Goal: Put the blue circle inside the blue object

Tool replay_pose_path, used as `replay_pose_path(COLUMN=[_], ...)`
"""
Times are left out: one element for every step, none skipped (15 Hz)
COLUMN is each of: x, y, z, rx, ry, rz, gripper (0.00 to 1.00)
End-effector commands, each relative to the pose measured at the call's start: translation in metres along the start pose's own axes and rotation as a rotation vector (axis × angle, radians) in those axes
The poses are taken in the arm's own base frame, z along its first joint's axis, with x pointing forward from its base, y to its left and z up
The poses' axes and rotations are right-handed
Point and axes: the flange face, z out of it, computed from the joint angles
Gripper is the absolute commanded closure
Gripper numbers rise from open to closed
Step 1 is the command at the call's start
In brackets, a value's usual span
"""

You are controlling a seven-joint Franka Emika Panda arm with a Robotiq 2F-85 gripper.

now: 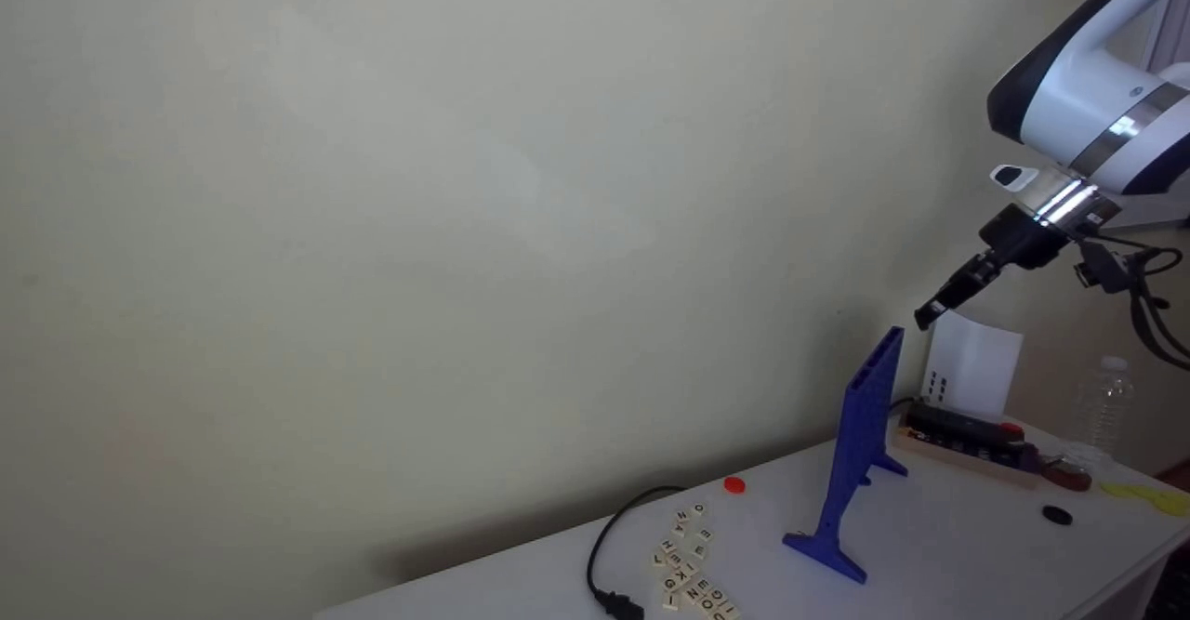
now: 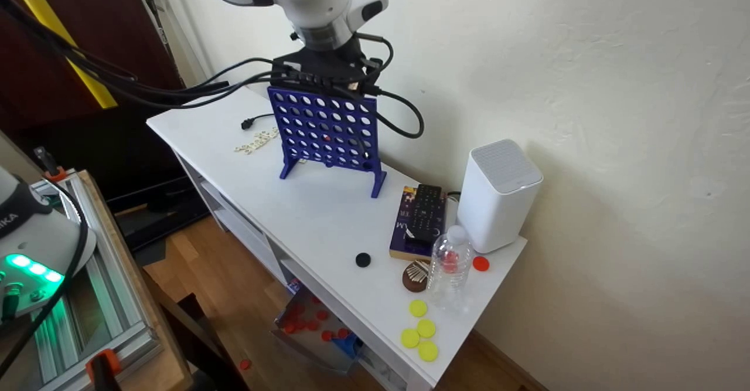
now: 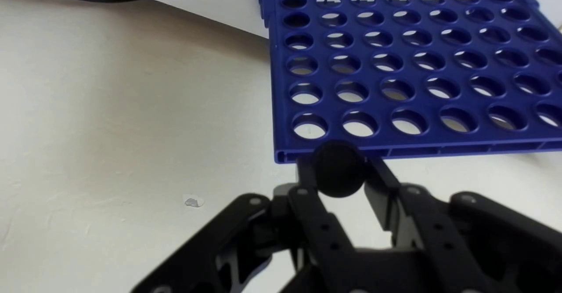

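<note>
The gripper [image 3: 341,172] pinches a dark disc [image 3: 337,168] between fingers [image 3: 382,176] closed to its width, apparently for top-loading the blue rack [image 3: 414,74] near the wall-side edge of the counter [image 2: 328,221].

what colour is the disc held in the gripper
The disc looks black, or very nearly so; it shows best in the wrist view.
</note>
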Motion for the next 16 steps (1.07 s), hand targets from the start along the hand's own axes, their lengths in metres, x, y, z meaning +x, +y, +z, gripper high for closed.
replay_pose_path(x=[0.0057,0.0063,0.0069,0.0081,0.0097,0.0109,0.0117,0.0126,0.0123,0.0111,0.0090,0.0084,0.0077,0.0072,0.0068,0.0067], y=[0.0001,0.0004,0.0006,0.0015,0.0025,0.0035,0.0039,0.0046,0.0050,0.0048,0.0019,0.0016,0.0015,0.0014,0.0014,0.0015], z=[0.0002,0.0015,0.0022,0.0026,0.0032,0.0032,0.0036,0.0042,0.0058,0.0083,0.0028,0.0041,0.0053,0.0063,0.0069,0.0073], rx=[0.006,0.007,0.006,0.004,0.004,0.003,0.002,0.001,0.004,0.011,0.000,0.003,0.005,0.007,0.008,0.009], ry=[0.036,0.040,0.042,0.046,0.056,0.060,0.062,0.063,0.054,0.034,0.034,0.033,0.032,0.031,0.031,0.031], rz=[-0.007,-0.006,-0.005,-0.005,-0.004,-0.008,-0.011,-0.016,-0.020,-0.016,-0.012,-0.011,-0.009,-0.008,-0.007,-0.007], gripper=[0.91,0.91,0.91,0.91,0.91,0.91,0.91,0.91,0.91,0.91,0.66,0.66,0.66,0.66,0.66,0.91])
